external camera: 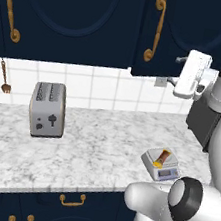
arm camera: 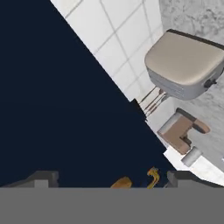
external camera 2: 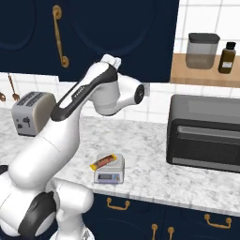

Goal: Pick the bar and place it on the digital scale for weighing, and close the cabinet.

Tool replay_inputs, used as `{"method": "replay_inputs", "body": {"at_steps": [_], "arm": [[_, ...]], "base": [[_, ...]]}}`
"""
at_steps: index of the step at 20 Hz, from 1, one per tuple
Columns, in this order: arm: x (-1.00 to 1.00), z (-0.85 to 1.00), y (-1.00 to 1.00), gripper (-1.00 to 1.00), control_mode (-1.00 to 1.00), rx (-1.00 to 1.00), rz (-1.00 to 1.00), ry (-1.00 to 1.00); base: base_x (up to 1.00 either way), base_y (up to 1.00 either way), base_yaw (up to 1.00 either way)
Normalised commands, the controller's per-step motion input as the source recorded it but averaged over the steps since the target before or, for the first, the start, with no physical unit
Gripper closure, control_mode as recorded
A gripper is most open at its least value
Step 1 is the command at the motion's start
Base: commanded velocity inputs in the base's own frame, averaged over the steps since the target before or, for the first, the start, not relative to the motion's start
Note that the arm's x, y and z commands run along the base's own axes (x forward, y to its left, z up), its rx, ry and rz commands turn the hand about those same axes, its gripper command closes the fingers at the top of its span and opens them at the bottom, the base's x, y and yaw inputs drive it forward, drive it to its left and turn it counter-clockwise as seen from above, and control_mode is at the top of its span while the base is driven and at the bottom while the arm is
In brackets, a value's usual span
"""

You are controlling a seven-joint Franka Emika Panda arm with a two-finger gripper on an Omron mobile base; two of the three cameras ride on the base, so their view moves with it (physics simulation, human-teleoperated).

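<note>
bar (external camera: 163, 157) lies on the digital scale (external camera: 166, 173), right of the toaster (external camera: 47, 109); gripper (arm camera: 109, 177) spread wide, empty, facing the navy cabinet (external camera: 196, 30).

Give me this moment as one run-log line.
bar: lying on digital scale | gripper: open, empty, raised at cabinet | cabinet door: slightly open | toaster: on counter

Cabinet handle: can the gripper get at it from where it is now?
Probably yes. The gripper is open, facing the cabinet door, with the brass handle just ahead by its fingers; nothing sits between.
</note>
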Motion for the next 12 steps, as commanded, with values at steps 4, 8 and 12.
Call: {"method": "replay_inputs", "body": {"at_steps": [4, 8, 12], "arm": [[0.98, 0.0, 0.0, -1.0, -1.0, 0.0, -0.29, 0.0], [0.99, -0.02, -0.02, -1.0, -1.0, 0.0, -0.32, 0.0], [0.34, -0.03, -0.11, -1.0, -1.0, 0.01, -0.21, 0.0]], "base": [[0.0, 0.0, 0.0], [0.0, 0.0, 0.0], [0.0, 0.0, 0.0]]}}
